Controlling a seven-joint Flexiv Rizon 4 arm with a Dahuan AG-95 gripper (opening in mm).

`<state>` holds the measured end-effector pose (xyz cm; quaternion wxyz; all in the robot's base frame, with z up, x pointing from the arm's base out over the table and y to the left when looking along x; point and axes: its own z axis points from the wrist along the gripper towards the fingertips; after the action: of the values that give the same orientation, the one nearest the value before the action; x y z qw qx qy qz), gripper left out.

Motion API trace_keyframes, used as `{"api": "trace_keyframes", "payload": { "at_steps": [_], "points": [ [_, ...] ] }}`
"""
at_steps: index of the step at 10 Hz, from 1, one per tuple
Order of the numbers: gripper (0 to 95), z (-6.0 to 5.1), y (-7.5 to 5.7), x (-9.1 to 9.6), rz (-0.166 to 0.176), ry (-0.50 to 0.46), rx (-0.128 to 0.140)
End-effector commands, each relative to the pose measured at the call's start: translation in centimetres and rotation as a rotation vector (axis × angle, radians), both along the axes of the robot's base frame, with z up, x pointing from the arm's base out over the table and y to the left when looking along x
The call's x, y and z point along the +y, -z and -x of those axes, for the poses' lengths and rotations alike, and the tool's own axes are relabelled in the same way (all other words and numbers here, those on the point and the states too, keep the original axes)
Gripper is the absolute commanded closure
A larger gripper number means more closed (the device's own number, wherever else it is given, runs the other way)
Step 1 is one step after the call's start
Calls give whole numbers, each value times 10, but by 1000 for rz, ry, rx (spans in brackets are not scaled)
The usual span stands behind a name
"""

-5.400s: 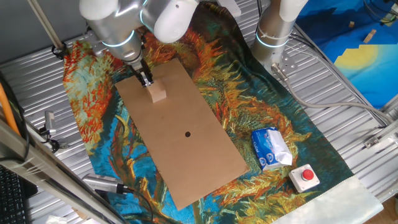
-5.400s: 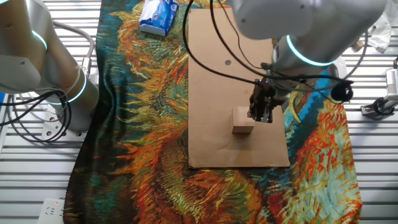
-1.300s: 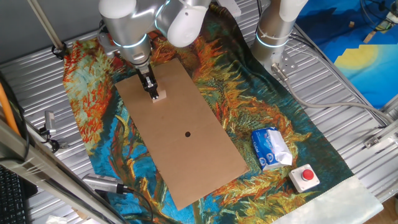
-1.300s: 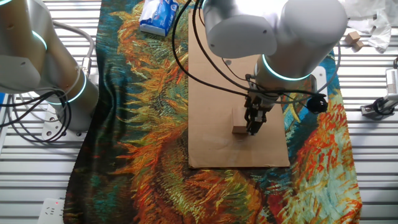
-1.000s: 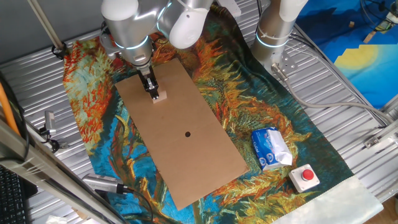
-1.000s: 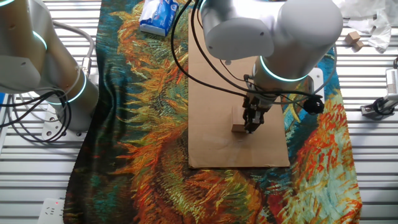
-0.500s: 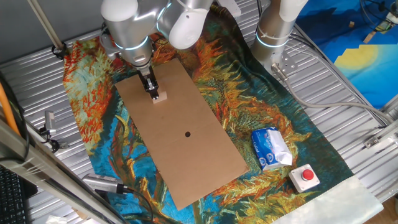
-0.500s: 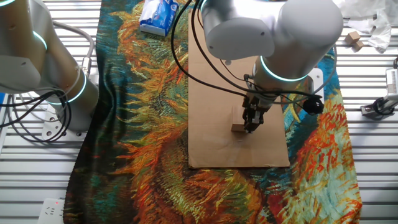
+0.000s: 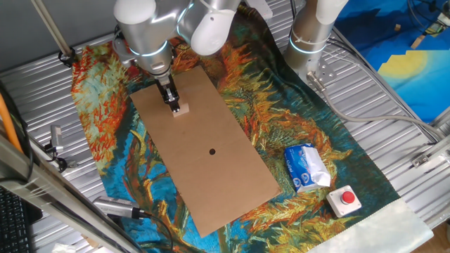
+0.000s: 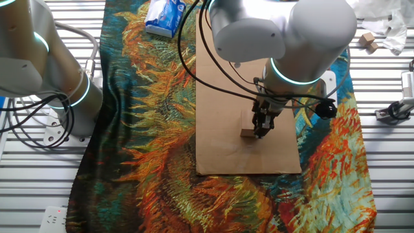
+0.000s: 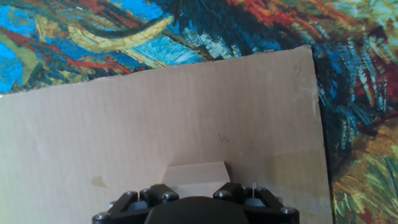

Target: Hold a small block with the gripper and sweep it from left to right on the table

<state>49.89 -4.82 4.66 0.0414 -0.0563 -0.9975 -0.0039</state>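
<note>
The small block (image 9: 181, 109) is a pale tan cube on the brown board (image 9: 211, 176), near the board's far-left end. The black gripper (image 9: 173, 105) points straight down over it, partly open with a finger on each side of the block. In the other fixed view the block (image 10: 247, 133) peeks out just left of the gripper (image 10: 260, 132). In the hand view the block (image 11: 196, 173) sits between the two fingers at the gripper (image 11: 196, 190), resting on the board (image 11: 124, 118). Most of the block is hidden by the fingers.
The board lies on an orange-blue painted cloth (image 9: 105, 105) over the ribbed metal table (image 9: 394, 140). A blue-white packet (image 9: 306, 167) and a red button (image 9: 346, 199) lie at the right. A second silver arm's base (image 9: 309, 39) stands at the back. Loose small blocks (image 10: 369, 41) lie off the cloth.
Since 5.4 s ago the gripper has moved from beside the block to down over it and opened. Over the last second nothing has visibly moved.
</note>
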Motion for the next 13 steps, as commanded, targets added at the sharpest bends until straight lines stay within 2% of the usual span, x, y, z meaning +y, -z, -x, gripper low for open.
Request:
{"api": "trace_keyframes", "payload": {
  "at_steps": [1, 2, 3, 7, 8, 13],
  "points": [
    [380, 0, 7, 0, 3, -5, -3],
    [380, 0, 7, 0, 1, -6, -5],
    [190, 0, 7, 0, 2, -7, -6],
    [190, 1, 10, 0, 2, 3, -13],
    [380, 1, 10, 0, 2, 7, -11],
    [380, 4, 17, 2, 3, 12, -14]
  ]
}}
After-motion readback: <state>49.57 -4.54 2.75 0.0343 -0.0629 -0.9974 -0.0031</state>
